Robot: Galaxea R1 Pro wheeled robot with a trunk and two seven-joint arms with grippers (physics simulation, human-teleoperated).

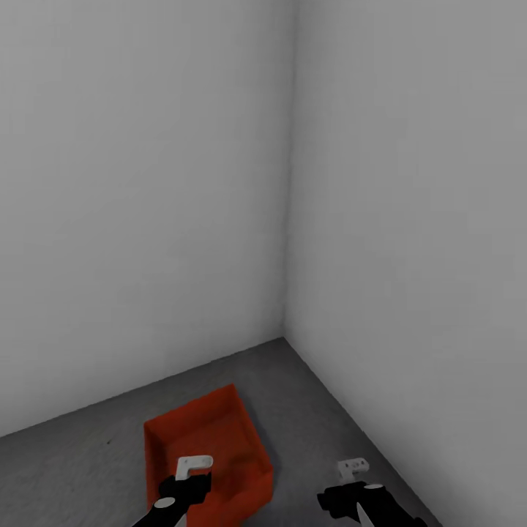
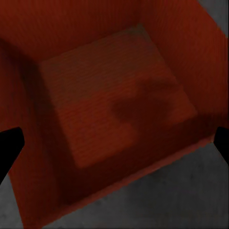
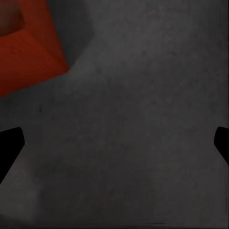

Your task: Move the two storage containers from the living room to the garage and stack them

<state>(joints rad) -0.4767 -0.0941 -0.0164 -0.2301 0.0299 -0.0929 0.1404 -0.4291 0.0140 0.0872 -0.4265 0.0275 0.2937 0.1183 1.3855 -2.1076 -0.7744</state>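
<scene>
- nearest you, at the bottom of the head view, your left gripper (image 1: 192, 468) hung over the near part of the storage container (image 1: 219, 428), above its open top rather than on a wall; its jaws stood wide apart, released and holding nothing, and the left wrist view looked straight down between the two dark fingertips (image 2: 9, 145) into the bin's bare interior (image 2: 119, 105).
- beside it, your right gripper (image 1: 353, 470) hovered over bare concrete floor (image 1: 307, 410), off to the right of the bin and apart from it; its jaws were spread too, empty. the right wrist view showed only a corner of the red-orange bin (image 3: 24, 52) at the edge, with grey floor (image 3: 133, 133) beneath.
- the relation that mattered: the bin sat under your left arm and to the left of your right one, so the left was clearly the nearer. its sides ran at a slant to you, one corner pointing toward the room's corner; you could not tell a long axis from these views.
- farther out, the container rested flat on the floor of the garage, a little short of where the two plain white walls (image 1: 146, 183) met.
- judged from this, one bin was down and a second one would have to go on top.
</scene>
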